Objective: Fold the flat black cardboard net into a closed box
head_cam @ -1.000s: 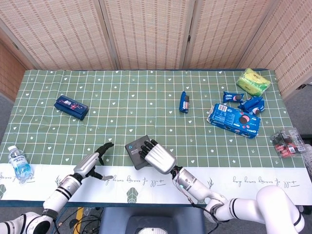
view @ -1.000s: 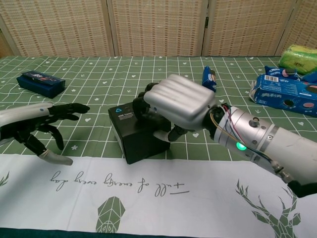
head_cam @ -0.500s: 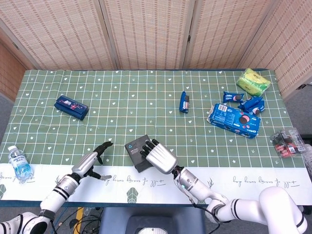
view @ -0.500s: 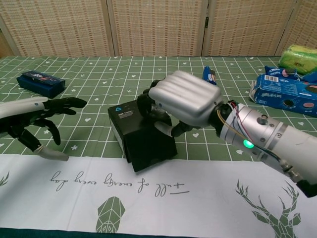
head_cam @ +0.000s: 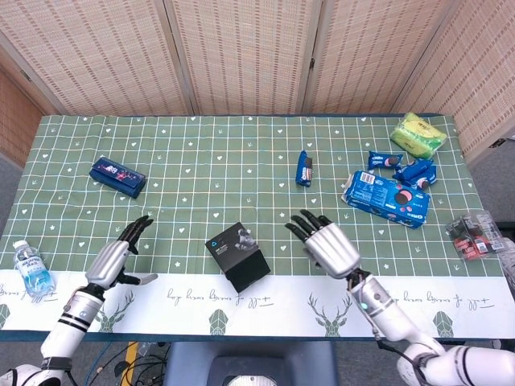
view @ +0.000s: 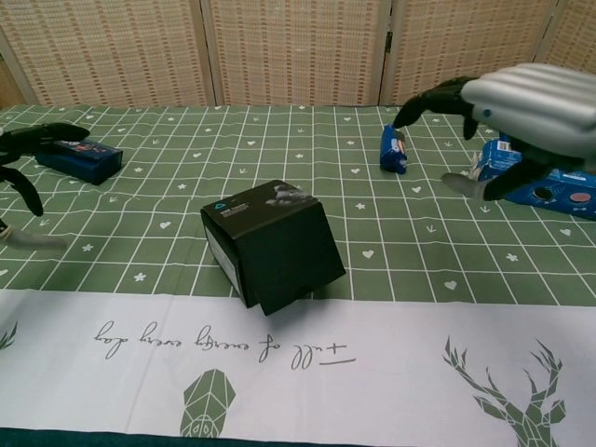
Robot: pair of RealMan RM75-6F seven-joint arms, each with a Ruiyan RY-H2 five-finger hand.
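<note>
The black cardboard box (head_cam: 238, 256) (view: 271, 244) stands, its front flap partly open, on the green cloth near the front edge, with a small logo on its top face. Neither hand touches it. My right hand (head_cam: 327, 244) (view: 510, 109) hovers to the right of the box with its fingers spread and nothing in them. My left hand (head_cam: 115, 257) (view: 26, 163) is well to the left of the box, fingers apart and empty; in the chest view only part of it shows at the left edge.
A dark blue packet (head_cam: 117, 177) lies back left and a water bottle (head_cam: 32, 269) at the front left edge. Blue snack packs (head_cam: 385, 197) (head_cam: 304, 168), a green bag (head_cam: 418, 133) and a wrapped item (head_cam: 475, 233) occupy the right side.
My right hand has lifted off the box and drawn back to the right, opening. My left hand has pulled away to the left. The box now stands free.
</note>
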